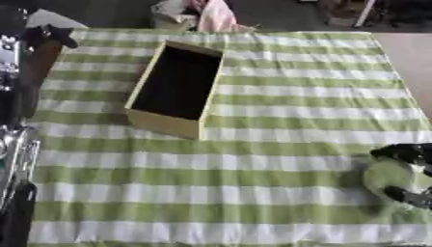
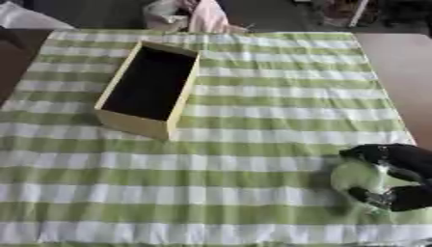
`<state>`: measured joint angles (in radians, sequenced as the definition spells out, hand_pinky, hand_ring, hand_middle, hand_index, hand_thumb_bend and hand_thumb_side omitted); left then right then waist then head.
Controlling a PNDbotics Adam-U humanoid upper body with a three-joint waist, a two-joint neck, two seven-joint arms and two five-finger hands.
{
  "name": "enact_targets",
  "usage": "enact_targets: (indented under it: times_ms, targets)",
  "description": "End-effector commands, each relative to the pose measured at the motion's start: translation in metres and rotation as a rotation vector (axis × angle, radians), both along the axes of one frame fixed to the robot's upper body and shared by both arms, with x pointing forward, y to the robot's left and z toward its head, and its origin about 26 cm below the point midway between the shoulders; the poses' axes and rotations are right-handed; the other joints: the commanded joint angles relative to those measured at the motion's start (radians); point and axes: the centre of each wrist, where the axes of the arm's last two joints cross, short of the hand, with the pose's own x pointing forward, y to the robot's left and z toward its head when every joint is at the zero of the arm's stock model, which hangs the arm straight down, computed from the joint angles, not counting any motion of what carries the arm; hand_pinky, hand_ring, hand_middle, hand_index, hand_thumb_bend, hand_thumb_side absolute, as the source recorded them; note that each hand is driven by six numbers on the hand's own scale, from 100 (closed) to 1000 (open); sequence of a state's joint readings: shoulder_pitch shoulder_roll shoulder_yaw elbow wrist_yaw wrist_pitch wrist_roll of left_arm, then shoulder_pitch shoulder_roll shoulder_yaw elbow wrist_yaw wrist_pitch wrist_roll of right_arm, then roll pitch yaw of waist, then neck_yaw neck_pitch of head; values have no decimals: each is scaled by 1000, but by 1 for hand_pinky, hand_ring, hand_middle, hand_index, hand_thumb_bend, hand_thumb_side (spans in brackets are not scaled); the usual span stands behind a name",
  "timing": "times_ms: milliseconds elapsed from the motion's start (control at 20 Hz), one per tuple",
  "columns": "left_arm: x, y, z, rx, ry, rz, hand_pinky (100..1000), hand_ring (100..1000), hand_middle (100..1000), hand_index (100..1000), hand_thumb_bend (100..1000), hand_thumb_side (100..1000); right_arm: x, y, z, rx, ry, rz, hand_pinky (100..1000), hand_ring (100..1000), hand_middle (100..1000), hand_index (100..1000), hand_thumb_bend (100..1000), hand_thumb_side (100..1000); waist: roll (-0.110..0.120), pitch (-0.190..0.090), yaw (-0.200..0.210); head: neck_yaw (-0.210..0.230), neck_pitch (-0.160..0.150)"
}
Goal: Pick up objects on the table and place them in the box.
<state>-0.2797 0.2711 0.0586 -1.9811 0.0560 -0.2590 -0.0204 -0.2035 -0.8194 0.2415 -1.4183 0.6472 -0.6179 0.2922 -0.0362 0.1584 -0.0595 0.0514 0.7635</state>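
Round pale green thing (image 2: 358, 179) sits near you on the right, with your right hand (image 2: 397, 178) curled around it. It looks light and smooth, so hold its sides. Box (image 2: 139, 124) waits far left.

One box (image 2: 148, 89), one pale green object (image 2: 357, 177).

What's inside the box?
The box looks dark and empty where its floor shows. The near wall hides a strip of the floor. The green thing is outside it, in the right hand.
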Motion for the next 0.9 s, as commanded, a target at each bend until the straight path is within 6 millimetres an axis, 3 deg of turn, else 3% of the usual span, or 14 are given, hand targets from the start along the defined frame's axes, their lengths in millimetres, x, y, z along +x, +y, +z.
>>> enact_targets:
  times_ms: [50,400,900]
  targets:
    - [-2,1,9,6,-34,-4,466,818,746,729,100,724,-1,-5,1,-10,11,-24,662,645,800,975,276,880,4,-6,0,-1,7]
    - [-2,1,9,6,-32,-4,466,820,747,730,100,722,1,2,1,19,-3,-38,535,570,660,891,251,809,4,-5,2,-3,7]
    - [-2,1,8,11,-24,-7,465,820,747,728,100,726,-1,5,4,83,-10,-18,508,567,640,855,131,771,0,-7,2,-2,7]
